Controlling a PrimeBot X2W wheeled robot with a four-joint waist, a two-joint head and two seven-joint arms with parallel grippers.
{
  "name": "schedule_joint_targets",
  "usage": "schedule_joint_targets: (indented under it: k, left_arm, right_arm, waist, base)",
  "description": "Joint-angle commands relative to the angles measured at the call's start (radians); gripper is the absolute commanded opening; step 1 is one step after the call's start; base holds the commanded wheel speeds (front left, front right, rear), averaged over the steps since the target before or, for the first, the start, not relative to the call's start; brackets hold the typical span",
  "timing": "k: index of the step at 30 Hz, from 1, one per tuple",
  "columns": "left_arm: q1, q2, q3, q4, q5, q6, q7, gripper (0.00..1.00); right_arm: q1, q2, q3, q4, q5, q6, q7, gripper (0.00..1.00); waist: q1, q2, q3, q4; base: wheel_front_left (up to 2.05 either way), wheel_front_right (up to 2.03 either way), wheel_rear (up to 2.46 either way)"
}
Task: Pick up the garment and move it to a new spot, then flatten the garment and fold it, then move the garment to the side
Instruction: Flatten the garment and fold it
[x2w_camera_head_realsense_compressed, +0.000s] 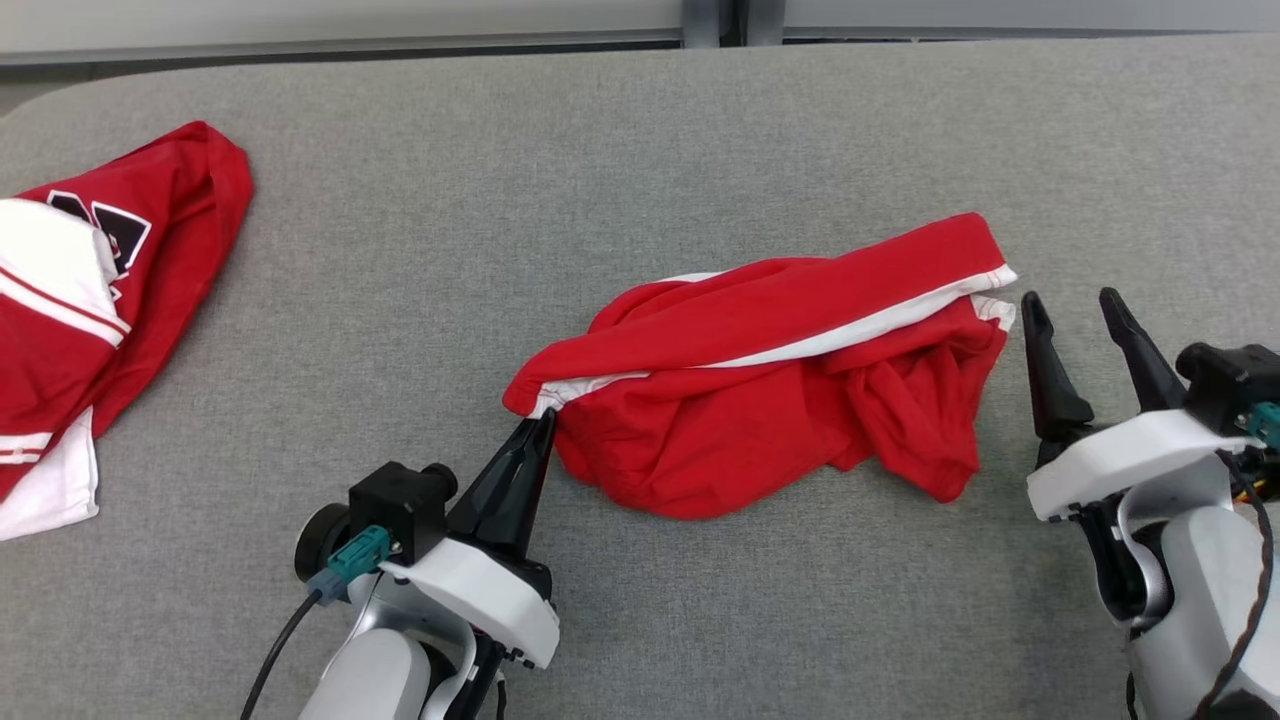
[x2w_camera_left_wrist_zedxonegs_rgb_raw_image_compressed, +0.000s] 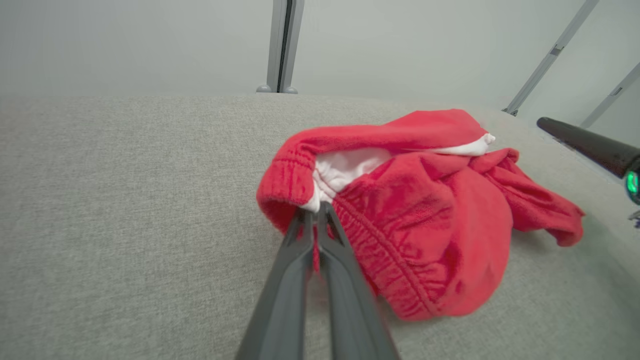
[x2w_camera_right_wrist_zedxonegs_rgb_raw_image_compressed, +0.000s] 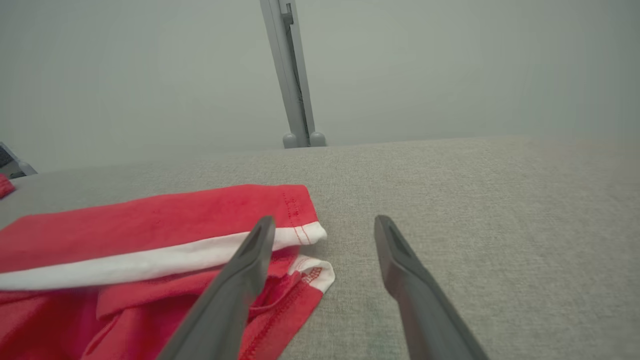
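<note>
**Q:** What is the left gripper (x2w_camera_head_realsense_compressed: 540, 422) doing?

**A:** Its two dark fingers are pinched together on the gathered waistband at the left end of the garment (x2w_camera_head_realsense_compressed: 780, 400), a red one with a white stripe. The left wrist view shows a sliver of red cloth between the fingers.

**Q:** And the right gripper (x2w_camera_head_realsense_compressed: 1072, 300)?

**A:** It is spread wide and holds nothing. It sits just beside the garment's right end, where the white-edged hem lies. I cannot tell whether a finger touches the cloth.

**Q:** Where does the garment lie?

**A:** It is crumpled in a heap near the middle of the grey fabric-covered table (x2w_camera_head_realsense_compressed: 600, 150). Well apart, at the table's left edge, lies a red and white jersey (x2w_camera_head_realsense_compressed: 90, 300).
</note>
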Motion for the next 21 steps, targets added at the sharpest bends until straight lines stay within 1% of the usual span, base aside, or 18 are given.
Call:
schedule_joint_targets:
  k: [1,7,10,11,14,16,21]
  left_arm:
    - [-0.029,0.0,-0.008,0.006,0.006,-0.005,-0.012,0.0]
    - [-0.063,-0.007,-0.028,0.027,0.005,-0.002,-0.032,0.0]
    - [-0.076,-0.008,-0.037,0.037,0.001,0.0,-0.041,0.0]
    - [-0.081,-0.008,-0.04,0.041,0.001,0.001,-0.044,0.0]
    - [-0.09,-0.01,-0.044,0.051,0.001,0.005,-0.054,0.0]
    - [-0.095,-0.01,-0.044,0.059,0.0,0.007,-0.059,0.0]
    - [-0.104,-0.006,-0.045,0.071,0.001,0.011,-0.072,0.0]
  right_arm:
    - [-0.055,-0.013,0.028,0.061,0.015,0.0,-0.006,1.0]
    - [-0.17,-0.034,0.076,0.212,0.05,0.0,0.0,1.0]
    - [-0.21,-0.043,0.102,0.263,0.069,0.0,0.004,1.0]
    - [-0.22,-0.047,0.113,0.276,0.076,0.0,0.004,0.65]
    - [-0.241,-0.053,0.146,0.302,0.111,0.0,0.011,0.0]
    - [-0.247,-0.059,0.165,0.314,0.134,0.0,0.016,0.0]
    - [-0.264,-0.083,0.208,0.318,0.177,0.0,-0.01,0.0]
  waist:
    - [0.0,0.0,0.032,0.026]
    - [0.0,0.0,0.068,0.048]
    - [0.0,0.0,0.079,0.055]
    - [0.0,0.0,0.082,0.056]
    - [0.0,0.0,0.086,0.056]
    - [0.0,0.0,0.087,0.054]
    - [0.0,0.0,0.084,0.043]
  base:
    - [0.0,0.0,0.0]
    - [0.0,0.0,0.0]
    - [0.0,0.0,0.0]
    - [0.0,0.0,0.0]
    - [0.0,0.0,0.0]
    - [0.0,0.0,0.0]
    - [0.0,0.0,0.0]
